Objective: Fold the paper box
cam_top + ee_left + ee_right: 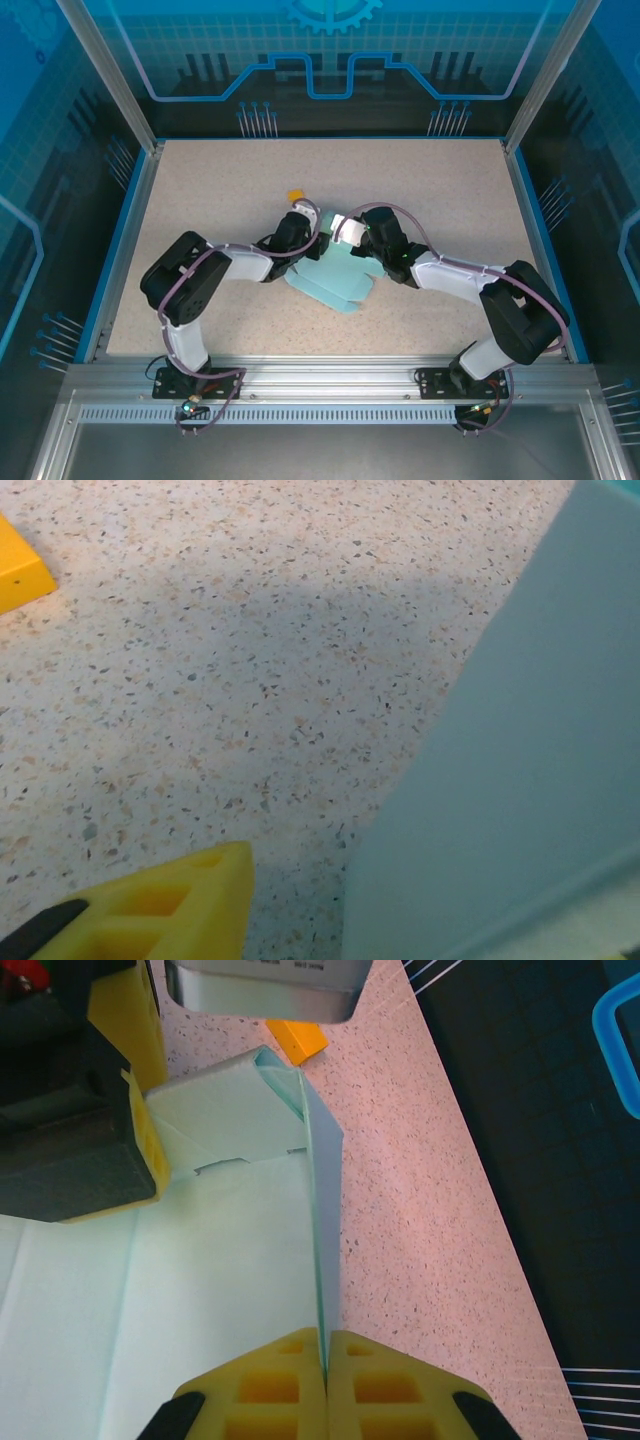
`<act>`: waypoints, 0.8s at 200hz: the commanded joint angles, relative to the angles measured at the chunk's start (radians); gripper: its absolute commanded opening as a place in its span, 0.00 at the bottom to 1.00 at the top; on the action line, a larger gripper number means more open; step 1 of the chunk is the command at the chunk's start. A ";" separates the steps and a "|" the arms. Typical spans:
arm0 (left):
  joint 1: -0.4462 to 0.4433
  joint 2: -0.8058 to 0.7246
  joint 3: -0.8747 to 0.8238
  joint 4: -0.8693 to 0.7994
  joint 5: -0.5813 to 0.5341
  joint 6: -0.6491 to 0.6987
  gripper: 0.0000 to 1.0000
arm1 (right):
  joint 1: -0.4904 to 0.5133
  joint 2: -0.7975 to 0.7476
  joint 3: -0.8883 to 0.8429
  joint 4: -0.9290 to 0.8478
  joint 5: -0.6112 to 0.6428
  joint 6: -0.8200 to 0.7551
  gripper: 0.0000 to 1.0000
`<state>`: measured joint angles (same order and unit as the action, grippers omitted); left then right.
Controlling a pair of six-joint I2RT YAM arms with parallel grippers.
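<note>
Box (pixel 338 283) sits mid-frame on the table (pixel 200 190), partly folded, with its flat flaps spread toward lower centre. Right gripper (pixel 325 1348) is pinched tight on the top edge of an upright panel. Left gripper (pixel 300 225) is at the box's upper left corner, jaws apart. Its visible finger (pixel 185 905) is clear of the card wall, with table showing between. Orange bit (pixel 295 195) lies just above the box.

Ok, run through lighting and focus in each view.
Top external: even, soft light on the table. Left wrist: a broad dim shadow crosses it beside the paper box. Right wrist: table tinted pink, the box's upright edge sharp.
</note>
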<state>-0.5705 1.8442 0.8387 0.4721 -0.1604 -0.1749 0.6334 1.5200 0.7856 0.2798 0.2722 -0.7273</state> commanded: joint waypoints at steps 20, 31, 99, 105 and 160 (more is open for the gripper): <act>0.014 0.043 0.045 -0.058 -0.158 -0.062 0.31 | 0.005 -0.026 0.014 -0.005 -0.022 0.043 0.00; 0.014 0.041 0.053 -0.069 -0.185 -0.094 0.28 | 0.011 -0.024 0.008 -0.005 -0.023 0.049 0.00; 0.014 0.037 0.083 -0.103 -0.275 -0.235 0.21 | 0.053 -0.006 -0.028 0.020 -0.018 0.098 0.00; 0.015 0.042 0.086 -0.102 -0.277 -0.243 0.21 | 0.056 -0.005 -0.032 0.025 -0.023 0.106 0.00; 0.014 0.060 0.067 -0.004 -0.177 -0.239 0.24 | 0.059 0.015 -0.017 0.044 0.005 0.129 0.00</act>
<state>-0.6071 1.8751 0.8970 0.4152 -0.2584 -0.3435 0.6628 1.5372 0.7662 0.3389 0.3130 -0.6430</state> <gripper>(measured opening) 0.223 0.067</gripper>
